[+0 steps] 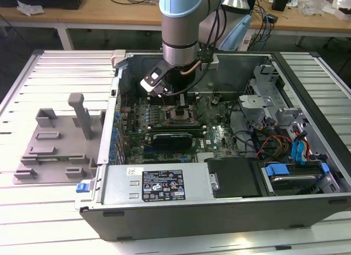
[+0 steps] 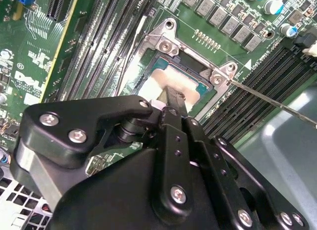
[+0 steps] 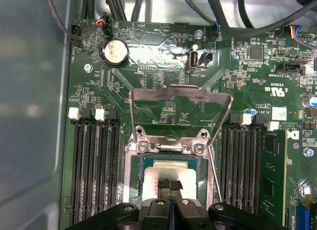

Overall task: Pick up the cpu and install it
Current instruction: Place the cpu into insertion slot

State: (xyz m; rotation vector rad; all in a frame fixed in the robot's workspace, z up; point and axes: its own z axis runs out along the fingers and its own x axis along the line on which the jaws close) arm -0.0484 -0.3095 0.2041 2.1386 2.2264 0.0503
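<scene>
CPU [image 3: 171, 169] lies flat inside the socket [image 3: 132, 175] on the green motherboard [image 3: 148, 67], its pale silver top facing up and a thin teal rim showing around it in the second wrist view [image 2: 171, 77]. The end effector [image 3: 171, 184] stands directly over the chip's middle with its two black fingers [image 3: 165, 185] drawn tight together and nothing clamped between them. In both wrist views the tips sit right at the chip's top face [image 2: 171, 96], but I cannot tell whether they press on it or hang just above.

The socket's metal load plate [image 3: 178, 91] is swung open, standing up beyond the hinge side, well clear of the chip. A thin wire lever [image 3: 214, 175] slants out from one corner of the socket. Rows of dark memory slots [image 3: 96, 165] run along both sides of the socket. A round coin battery [image 3: 114, 52] sits near the board's far edge.

In the exterior view the arm reaches straight down into the open computer case [image 1: 219, 211], and the end effector [image 1: 176, 101] is low over the socket area. The case lies on its side on a white slatted counter [image 1: 55, 222]. A grey fixture [image 1: 55, 140] with an upright post sits on the counter just beside the case, on the exterior view's left.
</scene>
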